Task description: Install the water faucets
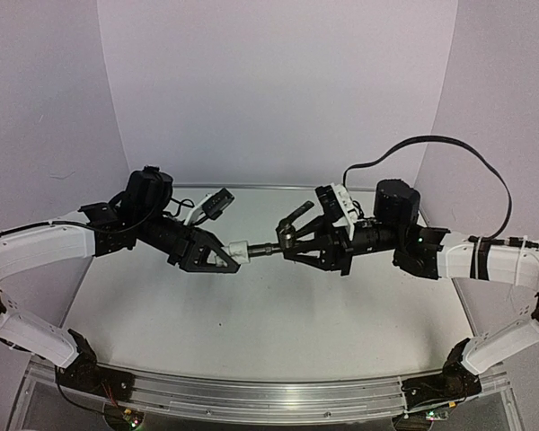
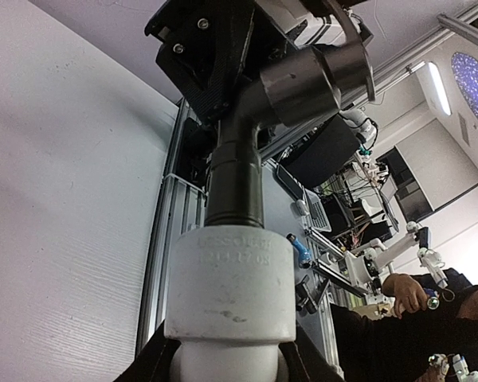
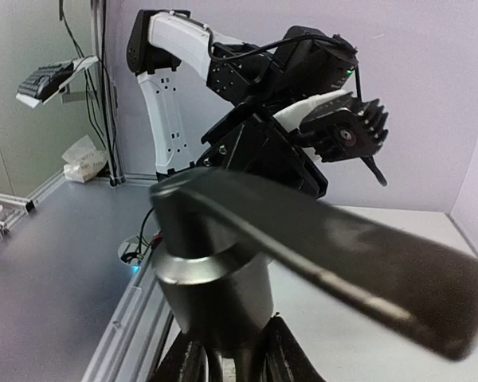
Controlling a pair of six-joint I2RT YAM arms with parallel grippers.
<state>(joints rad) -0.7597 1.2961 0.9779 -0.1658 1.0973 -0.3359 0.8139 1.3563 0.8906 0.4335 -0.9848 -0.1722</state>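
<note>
While both arms meet in mid-air over the middle of the table [image 1: 251, 332], the left gripper [image 1: 233, 257] is clamped narrowly on a white fitting [image 1: 238, 251], its fingers [image 2: 155, 362] pressing the fitting's lower end on both sides. To the right, the right gripper [image 1: 288, 243] is closed around the water faucet [image 1: 265, 250], gripping its dark body from below in the right wrist view. The faucet lies level between the two claws, well above the tabletop, its stem entering the open end of the fitting. Its thin lever handle [image 3: 342, 255] sticks out sideways from the top.
</note>
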